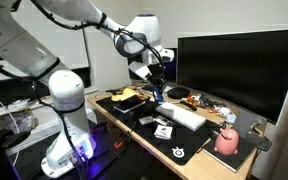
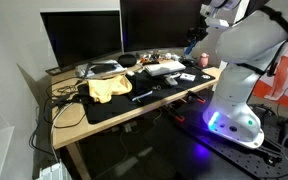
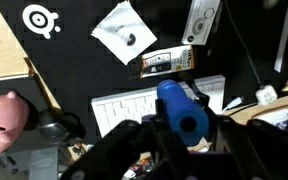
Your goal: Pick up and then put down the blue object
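Note:
The blue object is a short bright-blue cylinder. In the wrist view it sits between my gripper's black fingers, held up above the white keyboard. In an exterior view my gripper hangs over the desk mat with a speck of blue at its tip, above the keyboard. In the exterior view from the desk's other side the gripper is in view beside the arm. The pink rounded object lies to the left in the wrist view.
A black desk mat carries white cards, a small boxed item and cables. A large monitor stands behind the keyboard. A yellow cloth lies on the mat. The pink object sits near the desk's end.

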### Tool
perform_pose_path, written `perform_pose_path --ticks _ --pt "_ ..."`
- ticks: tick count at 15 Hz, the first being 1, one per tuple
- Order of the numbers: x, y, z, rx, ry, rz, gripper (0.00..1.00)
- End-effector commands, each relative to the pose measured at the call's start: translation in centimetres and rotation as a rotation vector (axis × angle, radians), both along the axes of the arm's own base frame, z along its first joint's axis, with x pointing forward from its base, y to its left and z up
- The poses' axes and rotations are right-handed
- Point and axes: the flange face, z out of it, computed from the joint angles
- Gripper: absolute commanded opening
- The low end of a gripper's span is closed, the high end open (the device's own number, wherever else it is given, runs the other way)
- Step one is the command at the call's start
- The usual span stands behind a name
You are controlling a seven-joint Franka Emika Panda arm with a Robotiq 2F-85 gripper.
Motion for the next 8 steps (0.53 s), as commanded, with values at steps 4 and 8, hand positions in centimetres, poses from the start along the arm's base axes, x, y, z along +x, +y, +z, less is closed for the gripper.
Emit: perform_pose_path --ticks 4,8 --pt "-0.6 2.6 0.8 0.080 0.059 0.158 0.09" --pt "-0.1 4.4 0.1 0.107 0.127 0.244 0.09"
